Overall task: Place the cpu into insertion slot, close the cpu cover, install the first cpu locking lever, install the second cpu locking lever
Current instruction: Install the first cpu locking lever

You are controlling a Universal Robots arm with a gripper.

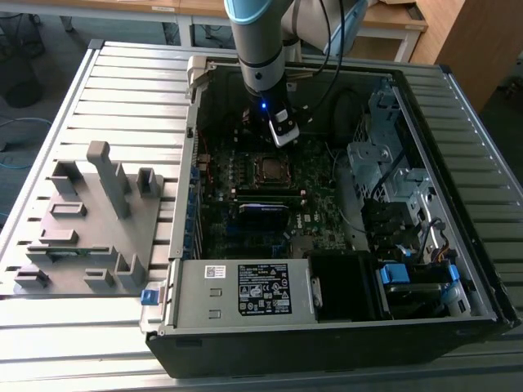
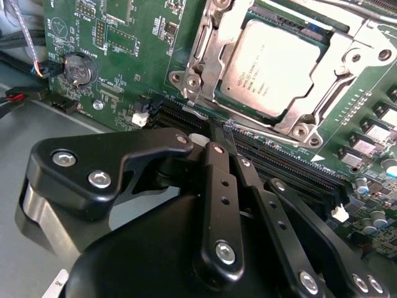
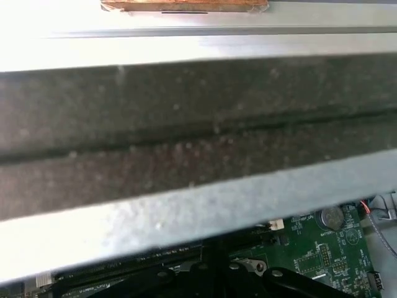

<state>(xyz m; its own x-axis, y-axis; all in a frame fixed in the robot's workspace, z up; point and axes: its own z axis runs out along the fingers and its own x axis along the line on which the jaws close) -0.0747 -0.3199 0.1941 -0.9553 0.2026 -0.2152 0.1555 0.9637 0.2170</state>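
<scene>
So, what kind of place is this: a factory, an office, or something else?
Probably a robotics lab or workshop: a robot arm reaches into an open computer case on a slatted metal table, with a grey fixture plate beside it and wooden desks behind.

Arm [image 1: 261, 57]: silver-grey tube with a pale blue joint cap [image 1: 252, 10], black cables [image 1: 327, 49] and a blue light [image 1: 263, 104] at the wrist. Gripper [image 2: 214, 133]: matte black links [image 2: 93, 164], silver screws [image 2: 225, 251].

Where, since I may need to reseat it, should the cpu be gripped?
Nowhere yet, probably: the cpu lies flat with the cpu cover framing its edges, so just its top face is bare. With the cover lifted, pinch two opposite edges from straight above.
</scene>
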